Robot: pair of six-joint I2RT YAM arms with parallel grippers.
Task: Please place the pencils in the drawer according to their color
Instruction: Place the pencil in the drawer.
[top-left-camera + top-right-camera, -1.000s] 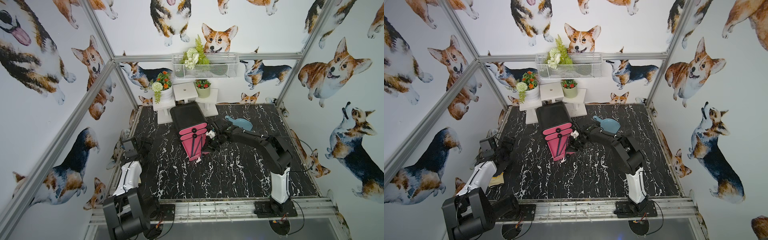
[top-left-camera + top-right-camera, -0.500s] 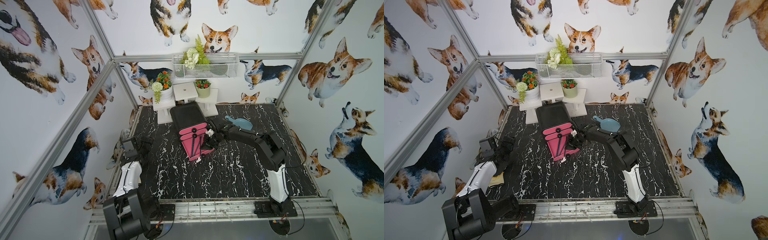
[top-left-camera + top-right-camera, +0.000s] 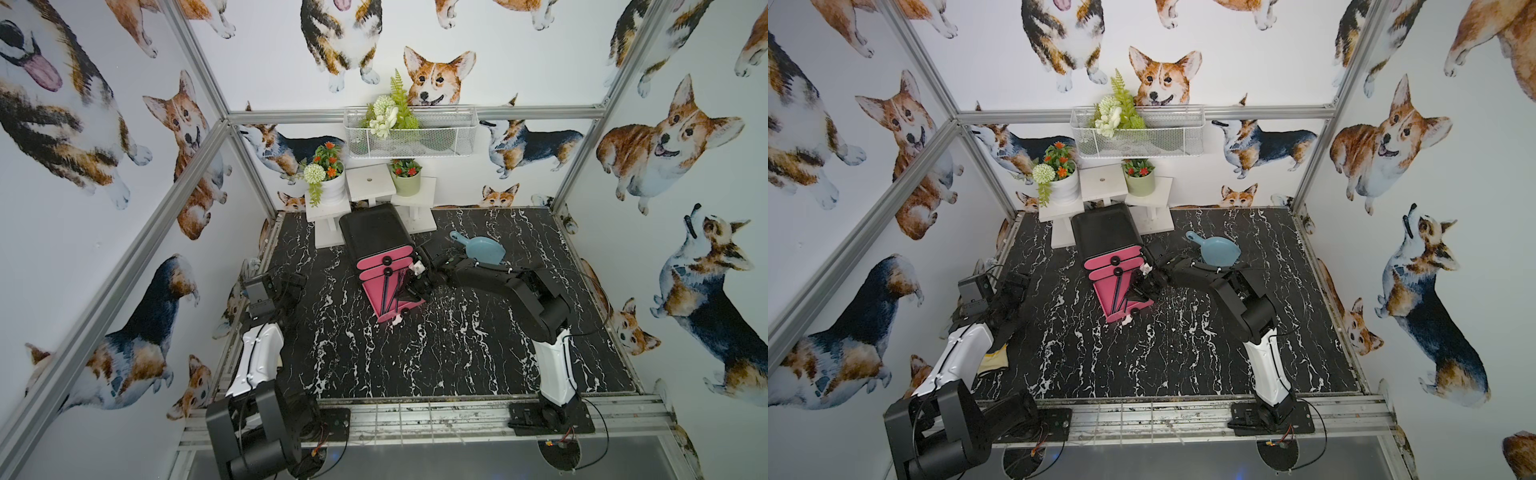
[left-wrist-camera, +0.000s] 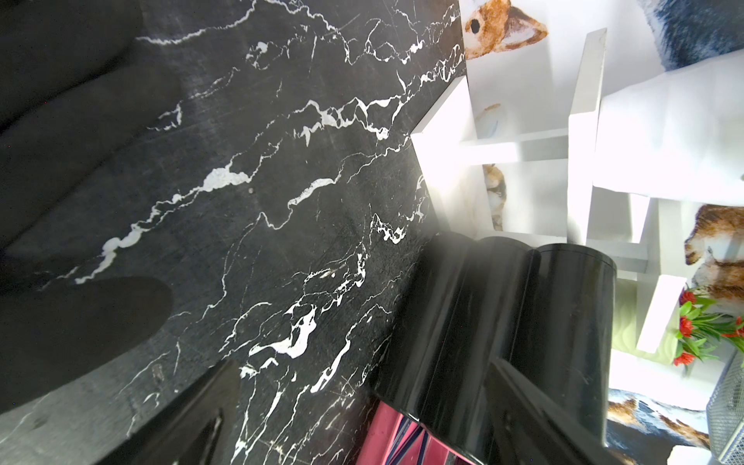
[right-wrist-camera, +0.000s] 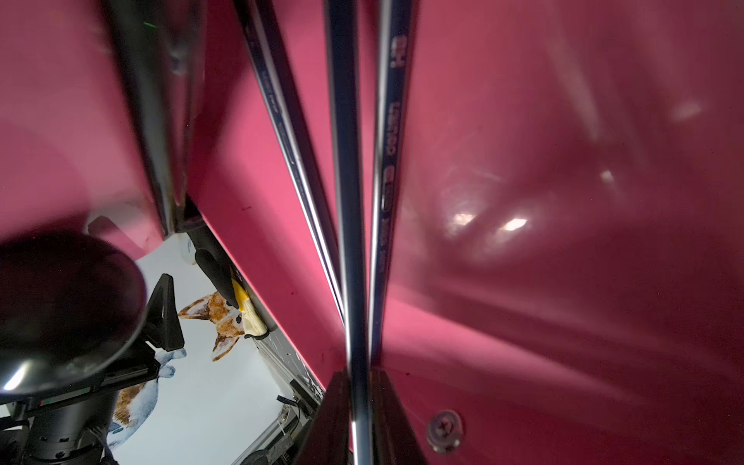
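- Black marble table (image 3: 415,353), corgi wallpaper.
- Right gripper (image 5: 358,418) pinches a dark pencil (image 5: 350,201) low inside the pulled-out drawer (image 3: 374,303) (two more dark pencils (image 5: 290,141) lie there).
- Left gripper (image 4: 354,422) wide open, well apart.
- Judged step: depositing the pencil. Next, let go and lift clear.

pencils (image 5: 348,201) cut off at both frame edges; knob (image 5: 60,306) blurred.
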